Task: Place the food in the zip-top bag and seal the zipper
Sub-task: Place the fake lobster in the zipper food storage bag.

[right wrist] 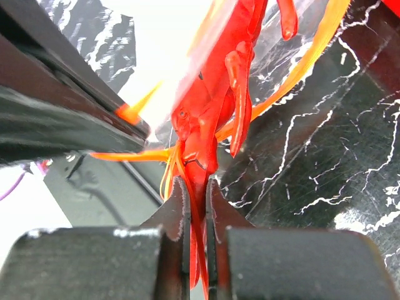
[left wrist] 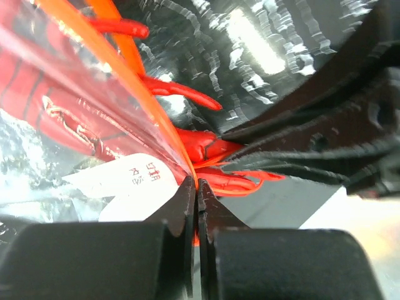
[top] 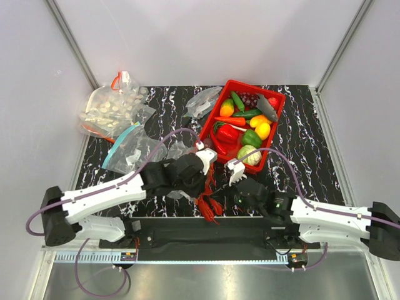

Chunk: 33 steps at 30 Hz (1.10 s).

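The red toy lobster (top: 209, 203) hangs at the table's front edge between my two grippers. My left gripper (top: 202, 182) is shut on the red-orange zipper (left wrist: 153, 119) of the clear zip-top bag (left wrist: 94, 150). In the left wrist view the lobster's body (left wrist: 44, 100) shows through the plastic, and its legs (left wrist: 187, 95) lie beyond the strip. My right gripper (top: 220, 199) is shut on the lobster's head end (right wrist: 209, 119). The zipper (right wrist: 312, 50) curves behind the lobster in the right wrist view. The other food (top: 250, 125) lies in the red tray.
The red tray (top: 210, 122) stands at the back centre-right, holding peppers, a carrot and green pieces. A clear bag with a teal-blue strip (top: 122, 147) and a bag of pale round pieces (top: 115, 106) lie at the back left. The table's metal front rail (top: 200, 240) is just below the grippers.
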### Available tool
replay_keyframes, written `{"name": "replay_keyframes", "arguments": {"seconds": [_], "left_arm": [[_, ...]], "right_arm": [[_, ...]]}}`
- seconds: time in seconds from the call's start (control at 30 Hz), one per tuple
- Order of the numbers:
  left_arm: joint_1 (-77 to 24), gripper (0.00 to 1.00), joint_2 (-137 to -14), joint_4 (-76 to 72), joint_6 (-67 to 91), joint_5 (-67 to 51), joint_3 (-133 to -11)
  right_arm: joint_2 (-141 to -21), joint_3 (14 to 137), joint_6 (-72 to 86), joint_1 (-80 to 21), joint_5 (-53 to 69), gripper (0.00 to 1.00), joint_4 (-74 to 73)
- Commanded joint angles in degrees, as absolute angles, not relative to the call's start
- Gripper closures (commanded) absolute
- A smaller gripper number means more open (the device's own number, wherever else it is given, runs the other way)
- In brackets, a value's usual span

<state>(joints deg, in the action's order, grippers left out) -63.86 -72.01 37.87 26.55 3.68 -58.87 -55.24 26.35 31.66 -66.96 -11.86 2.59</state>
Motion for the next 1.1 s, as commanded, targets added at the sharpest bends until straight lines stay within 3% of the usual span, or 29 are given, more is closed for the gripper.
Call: {"name": "replay_keyframes", "arguments": {"seconds": [0.0, 0.37, 0.57, 0.73, 0.77, 0.8, 0.93, 1.07], "left_arm": [[-64.5, 1.00, -65.0, 35.0, 26.2, 0.3, -60.4], [-64.6, 1.00, -62.6, 34.6, 23.7, 0.5, -59.1], [-64.5, 1.00, -62.0, 44.0, 21.4, 12.6, -63.2], [-64.5, 0.74, -61.2, 44.5, 22.3, 9.9, -62.9], [-64.5, 0.55, -61.1, 45.5, 23.2, 10.9, -63.3], [-64.5, 0.48, -61.0, 45.9, 23.7, 12.0, -63.6], [-64.4, 0.31, -62.1, 49.7, 25.7, 20.0, -67.4], [-64.2, 0.28, -66.4, 53.4, 26.0, 23.0, -72.2]], "right_arm": [[-52.1, 28.8, 28.9, -66.6, -10.5, 1.00, 0.3], [-55.0, 32.5, 24.3, -66.6, 4.1, 1.00, -0.5], [-56.3, 32.9, 25.7, -66.7, 7.9, 1.00, 1.8], [-56.2, 32.3, 26.3, -66.7, 7.9, 1.00, 2.0], [-56.2, 32.3, 26.4, -66.6, 7.9, 1.00, 2.0], [-56.3, 32.3, 26.3, -66.7, 7.8, 1.00, 2.1], [-57.4, 32.9, 26.2, -66.7, 7.4, 1.00, 1.6], [-58.4, 33.5, 26.1, -66.6, 7.5, 1.00, 1.5]]}}
